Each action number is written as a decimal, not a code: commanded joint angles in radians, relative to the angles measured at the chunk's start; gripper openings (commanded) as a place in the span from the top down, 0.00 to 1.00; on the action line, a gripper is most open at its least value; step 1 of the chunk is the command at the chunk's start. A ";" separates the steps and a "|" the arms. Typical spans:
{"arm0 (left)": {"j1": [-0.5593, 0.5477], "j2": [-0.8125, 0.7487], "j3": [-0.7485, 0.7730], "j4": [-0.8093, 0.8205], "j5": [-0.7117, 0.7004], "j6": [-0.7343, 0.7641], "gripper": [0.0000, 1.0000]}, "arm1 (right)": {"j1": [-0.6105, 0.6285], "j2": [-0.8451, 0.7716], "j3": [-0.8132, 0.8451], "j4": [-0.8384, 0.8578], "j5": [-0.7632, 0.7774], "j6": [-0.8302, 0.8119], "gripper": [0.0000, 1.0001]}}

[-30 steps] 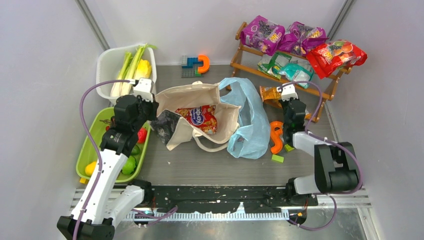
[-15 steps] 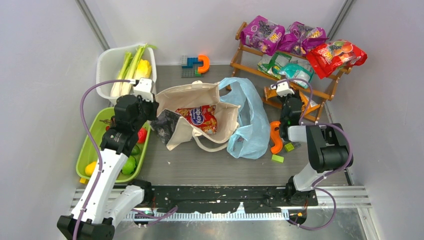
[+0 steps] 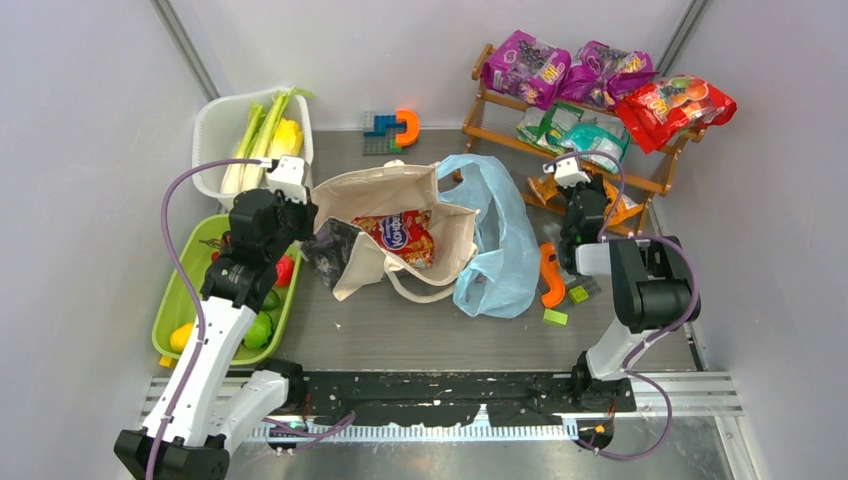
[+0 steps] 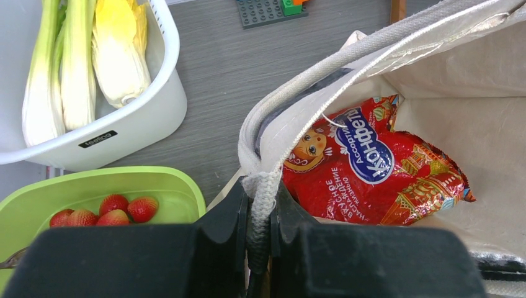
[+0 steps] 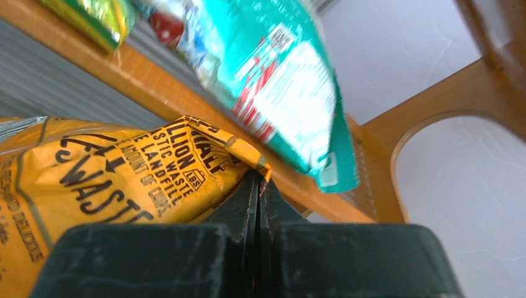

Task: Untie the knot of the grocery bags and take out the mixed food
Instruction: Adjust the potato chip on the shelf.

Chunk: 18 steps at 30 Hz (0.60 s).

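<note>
Centre, canvas tote [image 3: 395, 200] with a snack packet [image 3: 408, 238] in it and the plastic bag [image 3: 500, 245] touching its right side; far left, tub [image 3: 205, 120] holding stalks [image 3: 250, 140], tray [image 3: 178, 292] of fruits [image 3: 260, 330] in front; far right, rack [image 3: 497, 137], second snack packet [image 5: 93, 180] close against its lower shelf.

- canvas tote [image 3: 380, 190]: cream woven cloth, matt, rough; strap is coarse webbing
- blue bag [image 3: 500, 250]: thin plastic film, part see-through, crumpled, faint sheen
- red packet [image 4: 372, 180]: glossy, crinkly plastic film
- orange packet [image 5: 93, 180]: shiny, creased film
- rack [image 5: 149, 96]: smooth wood, satin finish
- white tub [image 4: 142, 118]: hard, smooth plastic
- green tray [image 4: 167, 183]: glossy plastic
- tabletop [image 4: 236, 68]: grey, matt, fine streaky grain
</note>
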 commanded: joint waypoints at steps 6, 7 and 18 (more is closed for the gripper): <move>-0.006 0.002 0.013 0.083 0.023 0.002 1.00 | -0.017 0.108 -0.026 0.160 0.072 -0.018 0.90; -0.006 0.002 0.014 0.081 0.022 0.001 1.00 | -0.017 0.099 -0.029 0.160 0.069 -0.012 0.87; -0.006 -0.004 0.012 0.084 0.023 -0.006 1.00 | 0.005 0.022 -0.067 0.152 0.083 0.033 0.37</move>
